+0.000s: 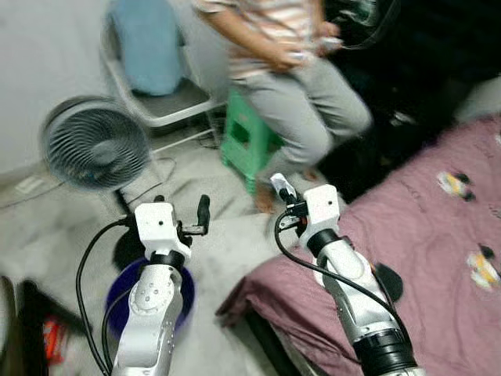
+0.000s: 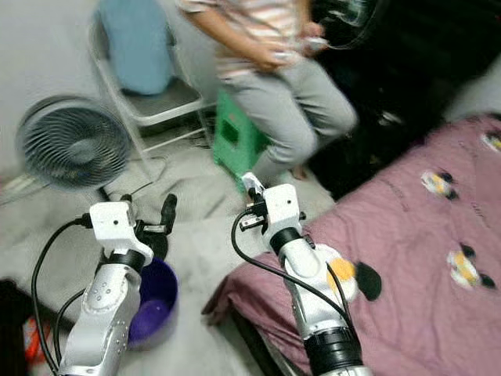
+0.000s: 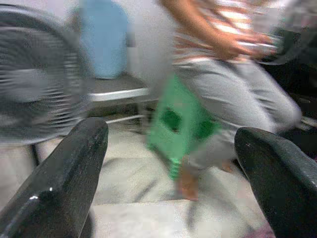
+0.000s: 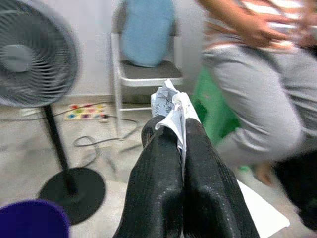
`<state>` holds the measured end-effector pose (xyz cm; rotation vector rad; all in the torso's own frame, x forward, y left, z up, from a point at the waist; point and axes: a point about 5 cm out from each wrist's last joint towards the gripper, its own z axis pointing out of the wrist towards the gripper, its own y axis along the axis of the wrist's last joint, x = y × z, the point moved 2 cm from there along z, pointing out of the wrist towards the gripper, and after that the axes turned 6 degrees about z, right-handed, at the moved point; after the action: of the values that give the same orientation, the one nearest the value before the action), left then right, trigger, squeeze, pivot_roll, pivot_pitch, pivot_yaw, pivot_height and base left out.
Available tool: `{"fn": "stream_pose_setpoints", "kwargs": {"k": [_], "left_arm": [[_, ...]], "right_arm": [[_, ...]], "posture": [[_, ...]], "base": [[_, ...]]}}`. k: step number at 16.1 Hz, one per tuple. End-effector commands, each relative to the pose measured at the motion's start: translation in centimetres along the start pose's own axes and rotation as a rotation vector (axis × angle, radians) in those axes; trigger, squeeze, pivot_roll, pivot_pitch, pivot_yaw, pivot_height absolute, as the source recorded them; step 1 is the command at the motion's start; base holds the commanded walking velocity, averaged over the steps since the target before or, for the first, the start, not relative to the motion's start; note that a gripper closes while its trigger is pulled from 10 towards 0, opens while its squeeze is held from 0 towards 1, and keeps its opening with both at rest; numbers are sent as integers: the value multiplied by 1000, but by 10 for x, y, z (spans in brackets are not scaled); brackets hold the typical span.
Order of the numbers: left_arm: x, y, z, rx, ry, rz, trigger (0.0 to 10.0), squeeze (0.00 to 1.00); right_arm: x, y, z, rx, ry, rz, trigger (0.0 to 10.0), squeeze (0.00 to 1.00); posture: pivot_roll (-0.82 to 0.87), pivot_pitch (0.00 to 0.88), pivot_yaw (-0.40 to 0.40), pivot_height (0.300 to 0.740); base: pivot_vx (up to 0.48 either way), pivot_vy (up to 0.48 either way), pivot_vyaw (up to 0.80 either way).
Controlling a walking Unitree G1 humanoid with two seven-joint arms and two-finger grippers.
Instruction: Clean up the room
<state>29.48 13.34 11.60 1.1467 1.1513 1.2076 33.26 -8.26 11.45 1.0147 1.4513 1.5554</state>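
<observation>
One bed [image 1: 438,258] under a mauve cover with small printed figures takes up the robot's right side, its corner reaching down toward the floor beside the right arm. Next in size, a person [image 1: 290,70] in grey trousers and a striped top sits on a green stool [image 1: 246,141], hands busy with something too blurred to tell. Behind stands a folding chair [image 1: 156,86] with a pale blue cushion [image 1: 145,43], and to the robot's left a floor fan [image 1: 94,145] on a round black base, a cable trailing over the floor nearby. A purple bin [image 2: 153,301] sits on the floor right below the left arm.

The left gripper [image 3: 168,163] is spread wide and holds nothing, raised in the air above the bin. The right gripper [image 4: 178,148] is pinched tight on a scrap of crumpled paper [image 4: 171,106], which pokes out past the fingertips, held up over the bed's corner.

The paper is the task's thing here, judged as litter bound for the bin. It looks very light, soft and already creased, so it should neither break nor slip readily; the hold on its lower part between the pads seems sound. Being so light, it may cling to a pad on release.
</observation>
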Motion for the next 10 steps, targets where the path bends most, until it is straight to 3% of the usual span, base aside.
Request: {"fn": "stream_pose_setpoints", "kwargs": {"k": [1,10], "left_arm": [[9,-6,-3,28,41,3,10000,0],[8,-5,-2,23,35,0,10000,0]], "right_arm": [[14,4,5,-14,43,2,10000,0],[18,5,7,-18,53,2,10000,0]], "posture": [[74,70,-34,740],[71,70,-38,740]], "base": [[0,0,800],[0,0,800]]}}
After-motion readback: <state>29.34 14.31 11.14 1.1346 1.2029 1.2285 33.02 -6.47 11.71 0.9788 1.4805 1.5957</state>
